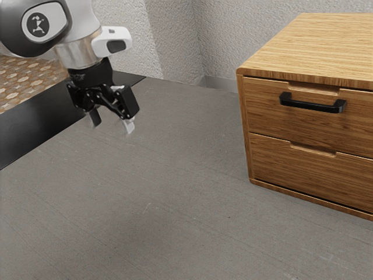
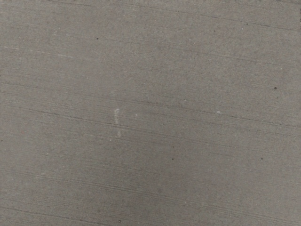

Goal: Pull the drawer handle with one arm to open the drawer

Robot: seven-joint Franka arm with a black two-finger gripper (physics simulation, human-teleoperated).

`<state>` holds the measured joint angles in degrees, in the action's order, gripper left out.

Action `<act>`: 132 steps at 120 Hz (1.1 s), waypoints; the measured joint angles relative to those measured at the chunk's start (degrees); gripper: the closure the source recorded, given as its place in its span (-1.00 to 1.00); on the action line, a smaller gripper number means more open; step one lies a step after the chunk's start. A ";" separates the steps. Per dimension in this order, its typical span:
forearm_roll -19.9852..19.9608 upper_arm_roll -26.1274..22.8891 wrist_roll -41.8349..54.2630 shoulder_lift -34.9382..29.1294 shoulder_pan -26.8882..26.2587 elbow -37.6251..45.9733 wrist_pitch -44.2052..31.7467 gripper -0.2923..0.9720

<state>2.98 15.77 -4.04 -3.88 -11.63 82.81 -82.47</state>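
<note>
Exterior view: my claw (image 1: 112, 122), spread and empty, hangs well apart from the handle (image 1: 313, 104) (bar horizontal), toward the exterior view's left.

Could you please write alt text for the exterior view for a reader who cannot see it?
A robot arm's black claw hangs open above a grey surface, well to the exterior view's left of a wooden two-drawer cabinet. Its upper drawer, with a black handle, sits flush, not yet pulled.
</note>
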 joint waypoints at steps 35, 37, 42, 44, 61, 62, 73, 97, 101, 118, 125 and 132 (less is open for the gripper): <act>0.13 -0.05 -0.70 -0.02 -0.07 -3.52 -1.11 -0.54; 0.16 -0.12 -0.80 -0.03 -0.05 -5.81 -0.64 -0.54; 0.05 -0.43 -1.30 -0.06 0.01 -10.04 0.52 -0.54; -0.02 -1.05 -1.72 -0.06 0.42 -11.12 0.92 -0.54; -0.46 -6.59 -9.88 0.22 -0.54 -13.76 3.29 -0.54; -0.48 -6.92 -10.64 0.23 -0.70 -13.78 3.39 -0.54; -0.56 -10.40 -19.83 1.05 -1.89 -13.93 4.13 -0.54; -0.62 -13.90 -36.82 3.95 -5.29 -13.94 2.08 -0.54; -0.64 -14.33 -39.14 4.33 -5.79 -13.91 1.44 -0.54; -0.73 -16.12 -47.66 5.68 -7.45 -13.89 -1.67 -0.54; -0.78 -16.32 -50.64 6.55 -7.73 -13.90 -2.86 -0.54; -1.17 -16.39 -53.33 7.54 -6.86 -13.87 -4.16 -0.54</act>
<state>1.81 -0.62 -57.38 3.66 -18.49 68.95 -86.63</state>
